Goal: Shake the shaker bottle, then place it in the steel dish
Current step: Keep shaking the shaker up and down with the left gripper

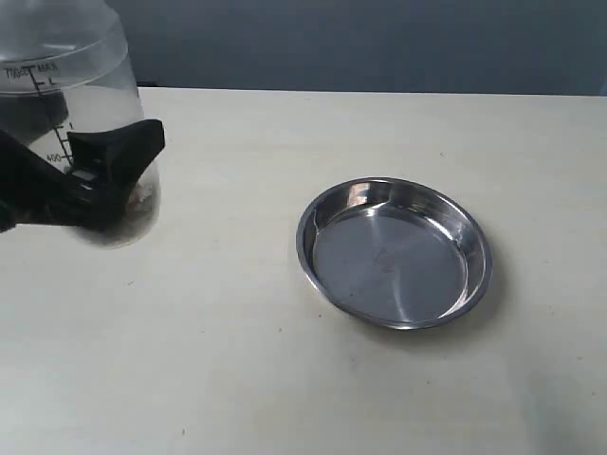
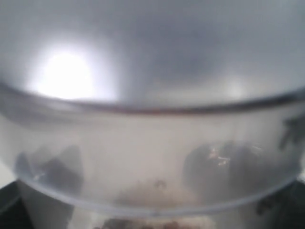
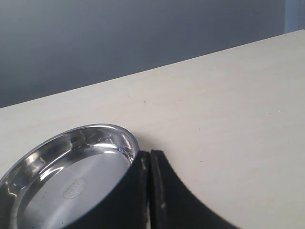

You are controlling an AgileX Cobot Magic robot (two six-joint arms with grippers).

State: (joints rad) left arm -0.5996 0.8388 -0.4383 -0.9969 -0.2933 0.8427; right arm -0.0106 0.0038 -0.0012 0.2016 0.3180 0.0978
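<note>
The clear shaker bottle point(image 1: 66, 95) with black measuring marks is held above the table at the far left of the exterior view, and brown pellets show near its lower end. My left gripper point(image 1: 100, 180) is shut on its side. In the left wrist view the frosted bottle wall point(image 2: 152, 143) fills the picture, with dark fingers point(image 2: 228, 167) seen blurred through it. The steel dish point(image 1: 395, 252) lies empty on the table right of centre. My right gripper point(image 3: 150, 164) is shut on nothing, its tips beside the steel dish's rim point(image 3: 121, 138).
The pale tabletop point(image 1: 237, 360) stretches around the dish, with a grey wall point(image 1: 379, 43) behind its far edge. The right arm does not show in the exterior view.
</note>
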